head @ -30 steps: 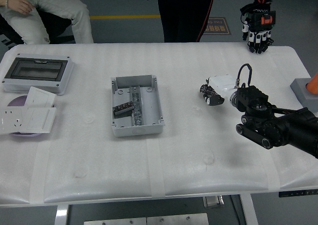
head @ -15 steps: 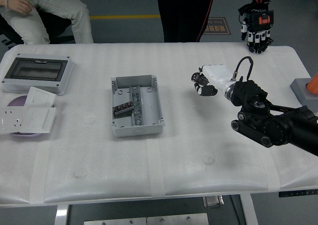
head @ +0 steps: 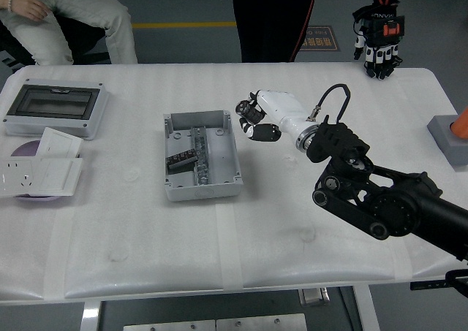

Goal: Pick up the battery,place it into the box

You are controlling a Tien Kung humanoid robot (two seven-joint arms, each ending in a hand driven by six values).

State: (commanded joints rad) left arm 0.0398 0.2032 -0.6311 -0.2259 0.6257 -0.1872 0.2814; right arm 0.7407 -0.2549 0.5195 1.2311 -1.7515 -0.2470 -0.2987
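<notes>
My right hand (head: pixel 257 120), white with black fingers, hovers above the table just right of the open grey box (head: pixel 229 156). Its fingers are curled around a small dark piece, apparently the battery (head: pixel 266 132), pinched under the fingertips. The black right arm (head: pixel 380 203) reaches in from the lower right. The box lies at the table's middle with metal rails and a dark part (head: pixel 181 160) inside. My left arm is out of view.
A grey enclosure with a dark window (head: pixel 55 106) stands at the far left, with white socket plates (head: pixel 40 172) in front of it. A grey block (head: pixel 447 135) sits at the right edge. A black-and-white gloved hand (head: pixel 380 42) hangs beyond the far right corner. People stand beyond the far side.
My right hand has lifted off the table at the right and moved left and farther away, to just beside the box, fingers still curled.
</notes>
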